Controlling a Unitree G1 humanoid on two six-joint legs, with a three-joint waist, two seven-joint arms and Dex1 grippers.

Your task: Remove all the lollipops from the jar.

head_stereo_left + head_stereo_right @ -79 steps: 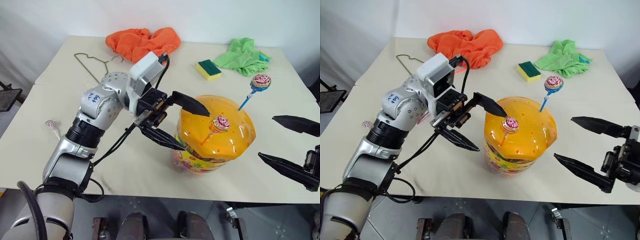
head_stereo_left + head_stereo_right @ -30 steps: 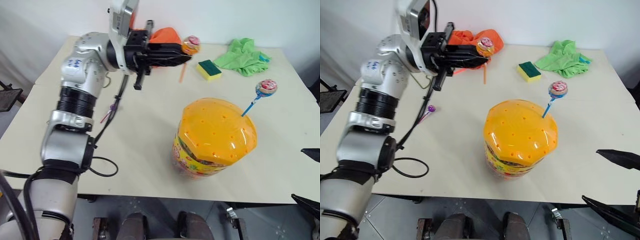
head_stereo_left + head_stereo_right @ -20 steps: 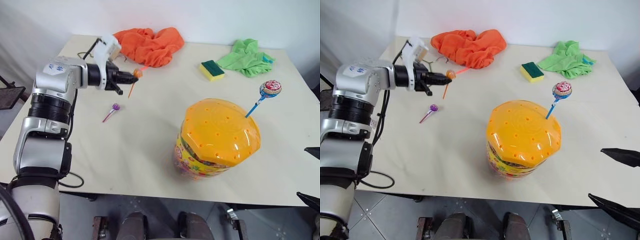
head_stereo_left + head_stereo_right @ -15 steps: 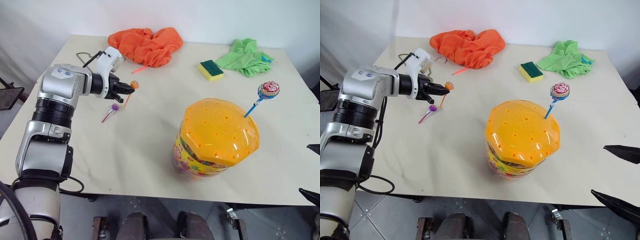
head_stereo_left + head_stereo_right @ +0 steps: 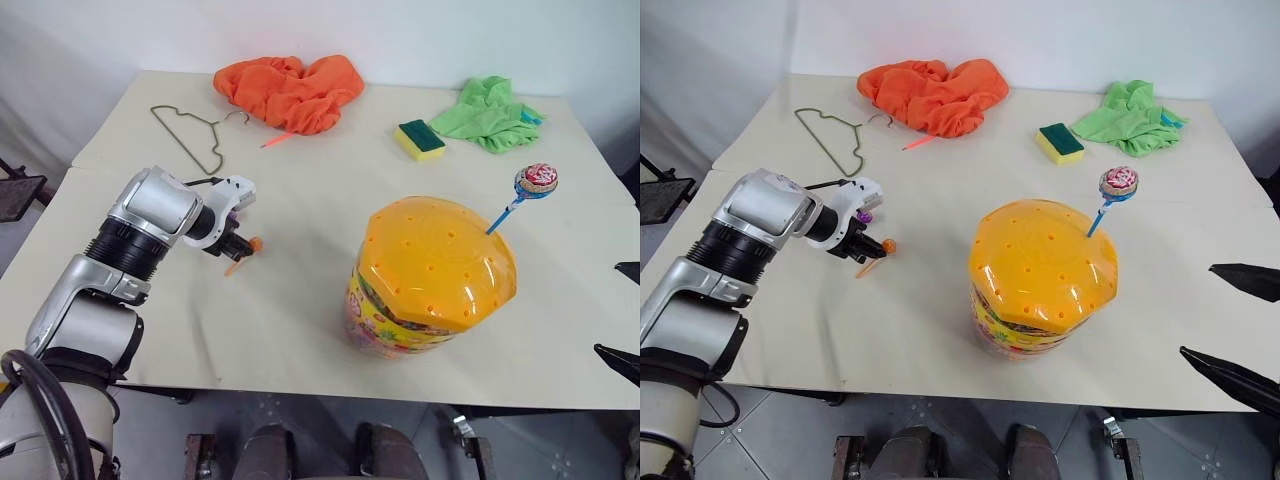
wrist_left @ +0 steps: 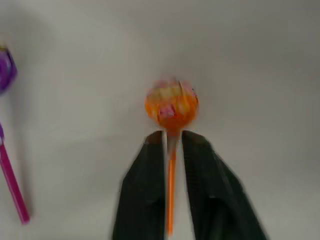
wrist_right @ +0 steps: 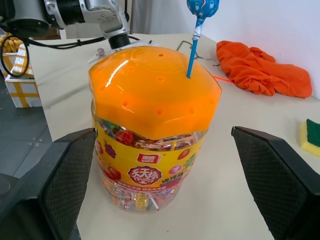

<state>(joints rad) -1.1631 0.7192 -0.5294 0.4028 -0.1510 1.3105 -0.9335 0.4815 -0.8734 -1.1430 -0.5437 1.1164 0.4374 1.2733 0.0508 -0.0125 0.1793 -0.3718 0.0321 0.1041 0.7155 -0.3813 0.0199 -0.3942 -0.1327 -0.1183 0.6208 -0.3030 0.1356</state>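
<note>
On the table's left side: the left gripper (image 6: 172,145) points down at the table (image 5: 300,330) with an orange-stick lollipop (image 6: 171,103); its stick runs between the two fingers.
Left jaws: narrow, close on either side of the stick; whether they pinch it or have just let go I cannot tell.
Right jaws: the right gripper (image 7: 165,175) stands wide, both fingers well to the right of the jar (image 7: 150,135), touching nothing.
Jar: near the table's front edge, orange lid on, dotted with holes.
Lollipop left in the jar: a blue-stick lollipop (image 5: 536,181) stands tilted from a hole at the lid's far right.
Already out: a purple lollipop (image 6: 6,75) lies just beside the left gripper.
Handling: the lollipops look light, heads hard, wrappers likely slick; the thin stiff stick just under the head looks the best hold, pulled along its tilt.
Hard to make out: the purple lollipop is cut off at the wrist view's edge; candies inside the jar blur together.
</note>
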